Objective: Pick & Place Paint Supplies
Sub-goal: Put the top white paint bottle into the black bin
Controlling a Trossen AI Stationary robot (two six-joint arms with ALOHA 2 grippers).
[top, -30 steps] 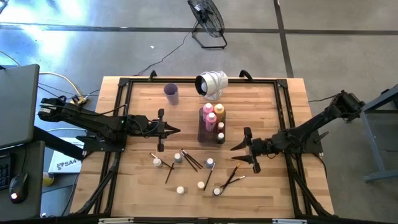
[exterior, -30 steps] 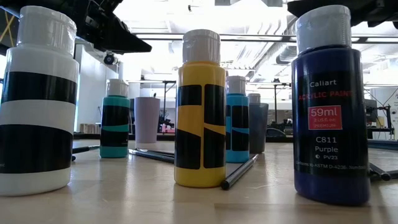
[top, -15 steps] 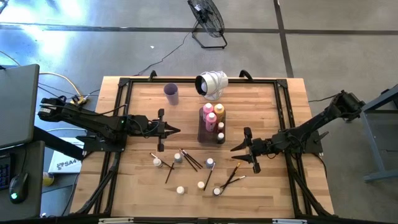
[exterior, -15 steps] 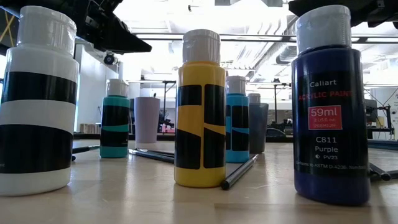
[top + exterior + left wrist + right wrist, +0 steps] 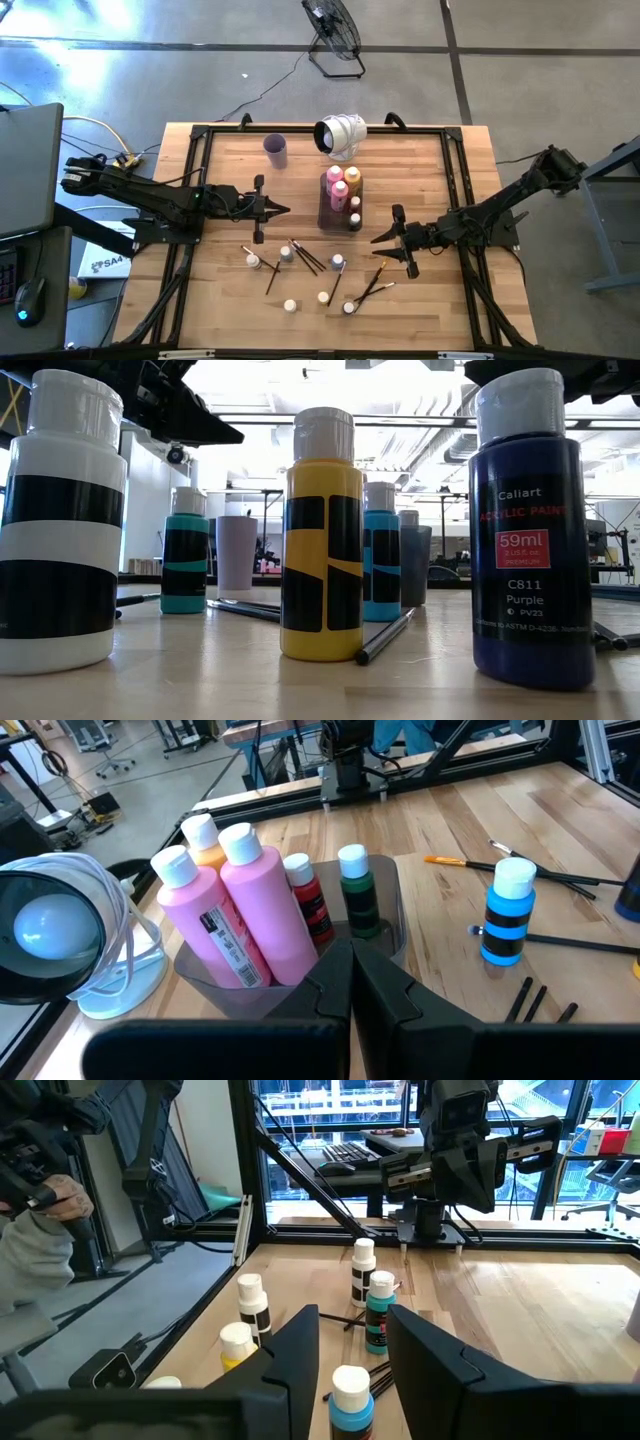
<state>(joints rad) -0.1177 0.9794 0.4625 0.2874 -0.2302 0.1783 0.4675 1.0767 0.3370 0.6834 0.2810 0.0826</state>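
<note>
A clear grey tray at the table's middle holds two pink bottles, an orange one, and a small red and green one. Several small white-capped bottles stand loose near the front, among them a blue one, a yellow one and a purple one. Thin brushes lie flat among them. My left gripper hovers shut, left of the tray and apart from it. My right gripper hovers open, right of the tray, nothing between its fingers.
A lilac cup and a white lamp stand at the far side. A black frame runs round the tabletop. More brushes lie near the front right. A person's hand shows beyond the table's front side.
</note>
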